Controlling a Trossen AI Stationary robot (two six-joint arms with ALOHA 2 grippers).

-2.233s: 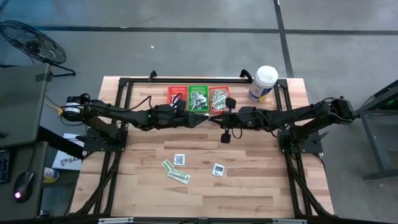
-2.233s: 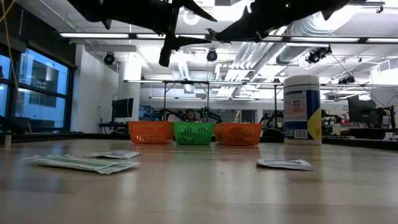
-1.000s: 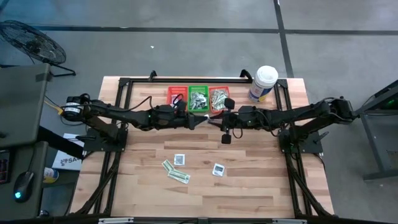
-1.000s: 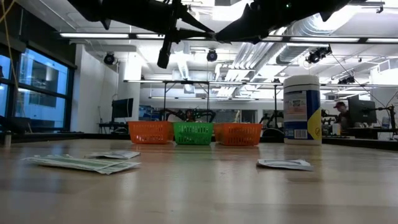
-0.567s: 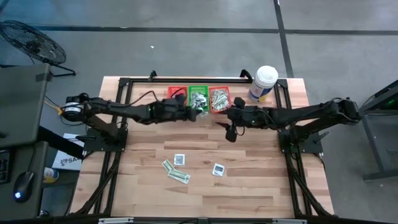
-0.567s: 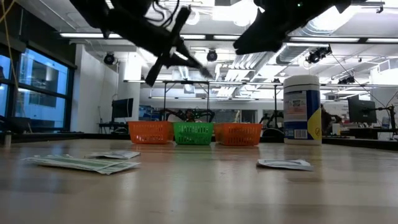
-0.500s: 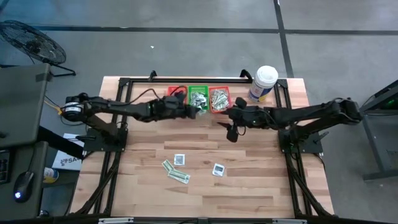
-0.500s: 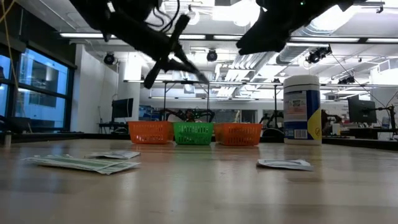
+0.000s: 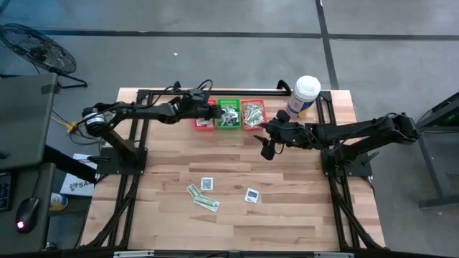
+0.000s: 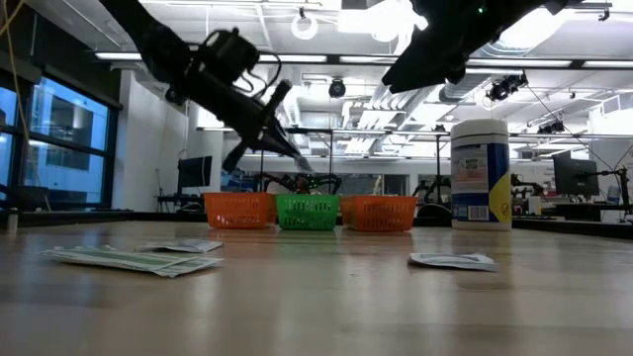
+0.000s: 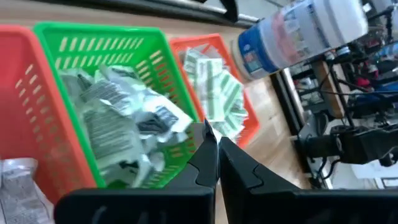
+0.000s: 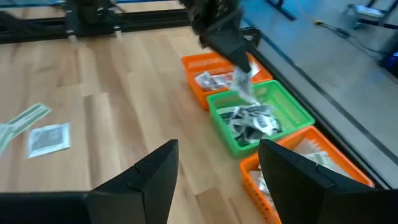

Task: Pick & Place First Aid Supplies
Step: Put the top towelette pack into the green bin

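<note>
Item 1: left hand. Position: over the far middle of the tabletop, above the boundary between the red basket and the green basket. State: fingers pressed together, pinching one small white packet, which hangs below the fingertips, clear of the baskets.

Item 2: right hand. Position: raised above the tabletop, just near of the orange basket and slightly to its right. State: fingers partly open, nothing between them.

Item 3: three mesh baskets in a row along the far edge, touching side by side: red at left, green in the middle, orange at right.
- Red basket: a few white printed packets.
- Green basket: a heap of squarish white packets with dark print.
- Orange basket: a stack of green-and-white strip packets.

Item 4: loose supplies on the near-middle tabletop, well apart from the baskets.
- Two green-and-white strips, lying close together at left.
- One white square packet, just far of the strips.
- Another white square packet, to the right, apart from the rest.

Item 5: white tub with blue label, upright at the far right, to the right of the orange basket and not touching it.
</note>
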